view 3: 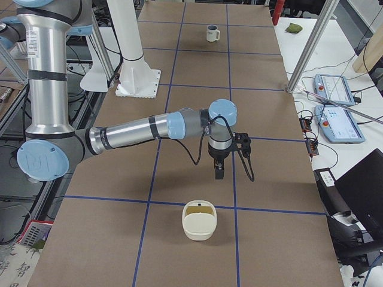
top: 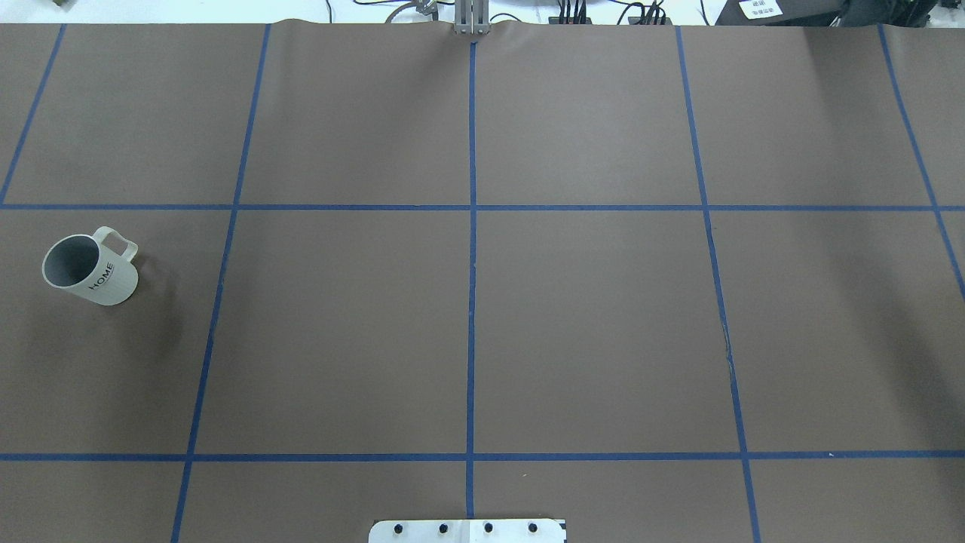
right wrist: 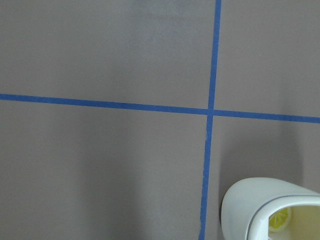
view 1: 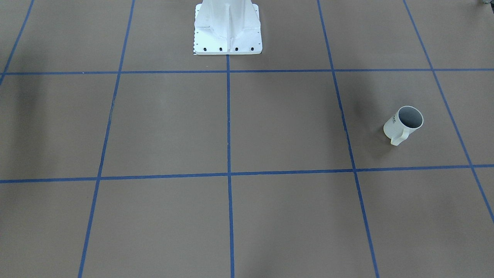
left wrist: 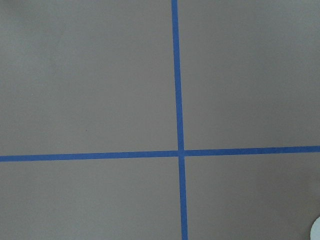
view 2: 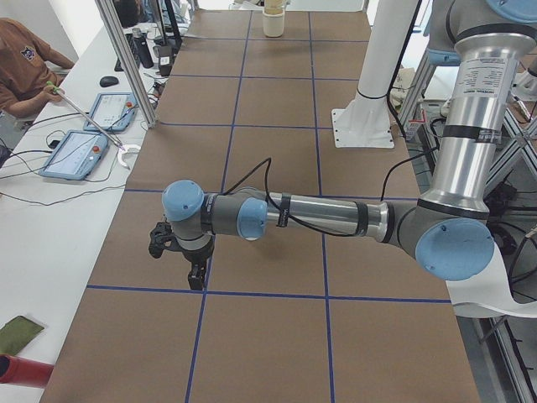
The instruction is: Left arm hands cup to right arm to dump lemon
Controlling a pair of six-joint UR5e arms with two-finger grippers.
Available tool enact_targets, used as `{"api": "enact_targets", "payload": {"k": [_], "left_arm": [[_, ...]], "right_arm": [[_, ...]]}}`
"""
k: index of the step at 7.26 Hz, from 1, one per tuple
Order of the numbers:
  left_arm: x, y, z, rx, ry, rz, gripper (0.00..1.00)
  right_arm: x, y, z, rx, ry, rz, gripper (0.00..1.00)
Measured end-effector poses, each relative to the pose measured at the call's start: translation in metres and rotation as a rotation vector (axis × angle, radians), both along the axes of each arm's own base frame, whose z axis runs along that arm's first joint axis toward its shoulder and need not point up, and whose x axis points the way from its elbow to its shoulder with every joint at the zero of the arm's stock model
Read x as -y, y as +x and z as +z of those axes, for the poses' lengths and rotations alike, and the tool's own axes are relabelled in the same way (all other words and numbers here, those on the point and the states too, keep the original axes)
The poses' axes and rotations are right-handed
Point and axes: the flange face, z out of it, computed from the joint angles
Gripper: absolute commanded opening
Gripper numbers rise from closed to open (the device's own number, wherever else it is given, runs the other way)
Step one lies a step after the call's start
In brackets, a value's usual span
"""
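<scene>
The white mug (top: 90,269) lettered HOME stands upright at the table's left end, handle away from the robot; it also shows in the front view (view 1: 403,124) and far off in the exterior right view (view 3: 212,33). Its inside shows only grey. A yellow lemon piece (right wrist: 280,218) lies in a cream bowl (view 3: 199,220) at the table's right end. My left gripper (view 2: 195,275) hangs over a tape crossing, and my right gripper (view 3: 218,172) hangs just short of the bowl. Both show only in side views, so I cannot tell whether they are open or shut.
The white robot pedestal (view 1: 227,29) stands at the table's middle back. Blue tape lines grid the brown table (top: 588,324). An operator (view 2: 21,67) sits beside tablets (view 2: 80,151) on a side table. The cream bowl shows far off in the exterior left view (view 2: 273,21).
</scene>
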Motion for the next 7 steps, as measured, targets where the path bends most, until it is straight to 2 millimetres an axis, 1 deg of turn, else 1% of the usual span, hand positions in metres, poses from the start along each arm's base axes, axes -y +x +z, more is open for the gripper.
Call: {"api": "enact_targets", "payload": {"k": [1, 3, 4, 5, 6, 7], "left_arm": [[-0.001, 0.002, 0.006, -0.031, -0.015, 0.002, 1.0], [0.001, 0.004, 0.002, -0.051, -0.012, 0.003, 1.0], [0.004, 0.004, -0.005, -0.055, 0.0, 0.002, 1.0], [0.005, 0.004, -0.018, -0.057, 0.022, 0.001, 1.0], [0.005, 0.004, -0.031, -0.056, 0.044, 0.0, 1.0], [0.002, 0.004, -0.04, -0.057, 0.058, -0.001, 1.0]], "right_arm": [[-0.005, 0.0, 0.01, 0.002, -0.02, -0.001, 1.0], [-0.009, -0.001, 0.022, 0.013, -0.045, -0.002, 1.0], [-0.01, -0.001, 0.029, 0.014, -0.062, -0.001, 1.0], [-0.01, -0.001, 0.036, 0.016, -0.076, 0.0, 1.0], [-0.011, -0.002, 0.042, 0.027, -0.092, -0.001, 1.0], [-0.012, -0.003, 0.048, 0.047, -0.109, -0.002, 1.0]]}}
